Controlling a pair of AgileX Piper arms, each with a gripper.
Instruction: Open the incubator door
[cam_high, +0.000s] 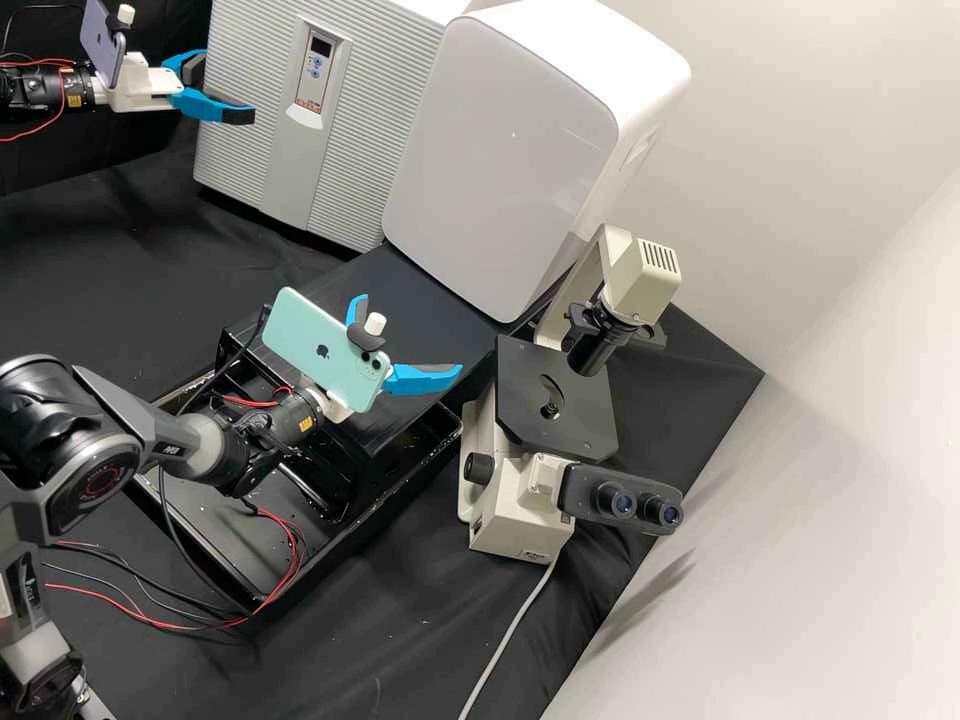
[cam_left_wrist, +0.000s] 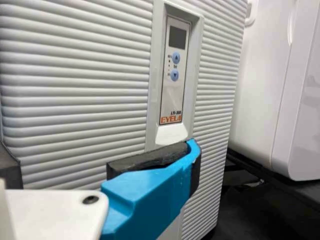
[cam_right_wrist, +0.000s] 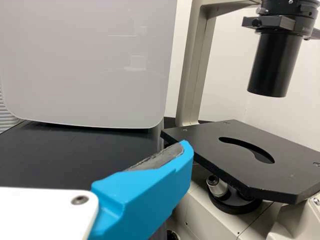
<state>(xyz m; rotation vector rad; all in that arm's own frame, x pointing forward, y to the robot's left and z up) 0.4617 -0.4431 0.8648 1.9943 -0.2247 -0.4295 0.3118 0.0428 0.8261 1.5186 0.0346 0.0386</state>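
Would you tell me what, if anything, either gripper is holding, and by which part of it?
Nothing is held: the left gripper stands open at the incubator, and the right gripper is open near the microscope.

Off-white walls (cam_high: 820, 160) meet at a corner in soft light (a faint, slanting shadow (cam_high: 655, 600) marks one). Wrinkled black cloth (cam_high: 330, 660) drapes the bench; dark fabric (cam_high: 40, 165) hangs at upper left.
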